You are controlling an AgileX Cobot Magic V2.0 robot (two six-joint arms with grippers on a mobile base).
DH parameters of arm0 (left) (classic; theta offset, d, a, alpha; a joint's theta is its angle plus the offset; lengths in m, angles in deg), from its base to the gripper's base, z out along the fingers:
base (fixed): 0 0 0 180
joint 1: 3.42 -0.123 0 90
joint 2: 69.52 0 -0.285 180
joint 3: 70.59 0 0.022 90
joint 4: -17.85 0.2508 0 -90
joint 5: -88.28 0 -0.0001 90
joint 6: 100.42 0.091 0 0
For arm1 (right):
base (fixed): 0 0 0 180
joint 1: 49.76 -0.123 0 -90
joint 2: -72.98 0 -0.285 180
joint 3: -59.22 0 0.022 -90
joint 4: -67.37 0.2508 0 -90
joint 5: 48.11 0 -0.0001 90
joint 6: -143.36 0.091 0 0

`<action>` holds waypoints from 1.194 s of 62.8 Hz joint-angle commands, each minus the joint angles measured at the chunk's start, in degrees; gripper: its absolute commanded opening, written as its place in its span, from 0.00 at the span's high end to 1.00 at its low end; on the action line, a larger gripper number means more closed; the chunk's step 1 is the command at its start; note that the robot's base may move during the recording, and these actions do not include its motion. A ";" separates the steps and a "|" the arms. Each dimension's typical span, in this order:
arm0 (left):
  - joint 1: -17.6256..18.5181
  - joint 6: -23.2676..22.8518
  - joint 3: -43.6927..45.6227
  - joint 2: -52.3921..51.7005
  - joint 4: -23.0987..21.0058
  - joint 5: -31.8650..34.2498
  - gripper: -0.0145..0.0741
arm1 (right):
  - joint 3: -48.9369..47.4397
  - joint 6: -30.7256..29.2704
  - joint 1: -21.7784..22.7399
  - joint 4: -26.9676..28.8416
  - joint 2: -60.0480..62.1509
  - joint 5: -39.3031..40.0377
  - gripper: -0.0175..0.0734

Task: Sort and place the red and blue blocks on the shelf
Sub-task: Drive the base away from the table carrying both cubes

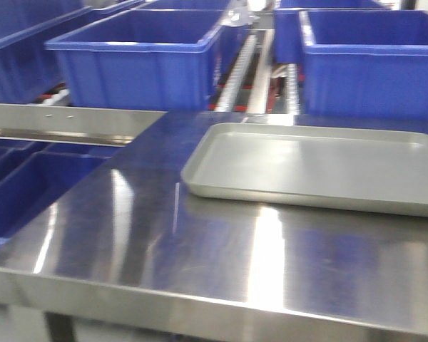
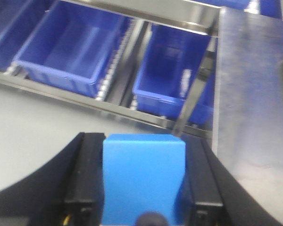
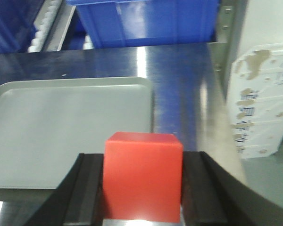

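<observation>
Near tabletop point(image 3: 179, 70), fingers point(image 3: 87, 188) clamp red block point(image 3: 142, 176), blue block point(image 2: 144, 176).

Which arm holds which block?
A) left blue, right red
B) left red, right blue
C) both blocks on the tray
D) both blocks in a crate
A: in the wrist views the left gripper is shut on the blue block, and the right gripper is shut on the red block.
</observation>
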State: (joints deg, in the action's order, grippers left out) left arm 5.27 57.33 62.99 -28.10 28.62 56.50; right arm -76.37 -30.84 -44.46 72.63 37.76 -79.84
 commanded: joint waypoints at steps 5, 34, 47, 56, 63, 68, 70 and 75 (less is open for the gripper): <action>-0.07 -0.41 1.79 0.16 0.38 4.27 0.70 | -1.78 -0.46 0.41 -0.40 -0.42 4.40 0.75; -0.07 -0.41 1.79 0.16 0.38 4.27 0.70 | -1.78 -0.46 0.41 -0.40 -0.42 4.40 0.75; -0.07 -0.41 1.79 0.16 0.38 4.27 0.70 | -1.78 -0.46 0.41 -0.40 -0.42 4.40 0.75; -0.07 -0.41 1.79 0.16 0.38 4.27 0.70 | -1.78 -0.46 0.41 -0.40 -0.42 4.40 0.75; -0.07 -0.41 1.79 0.16 0.38 4.27 0.70 | -1.78 -0.46 0.41 -0.40 -0.42 4.40 0.75; -0.07 -0.41 1.79 0.16 0.38 4.27 0.70 | -1.78 -0.46 0.41 -0.40 -0.42 4.40 0.75; -0.07 -0.41 1.79 0.16 0.38 4.27 0.70 | -1.78 -0.46 0.41 -0.40 -0.42 4.40 0.75; -0.07 -0.41 1.79 0.16 0.38 4.27 0.70 | -1.78 -0.46 0.41 -0.40 -0.42 4.40 0.75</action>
State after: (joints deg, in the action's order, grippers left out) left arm 5.27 57.33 62.99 -28.10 28.62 56.50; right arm -76.37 -30.84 -44.46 72.63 37.76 -79.84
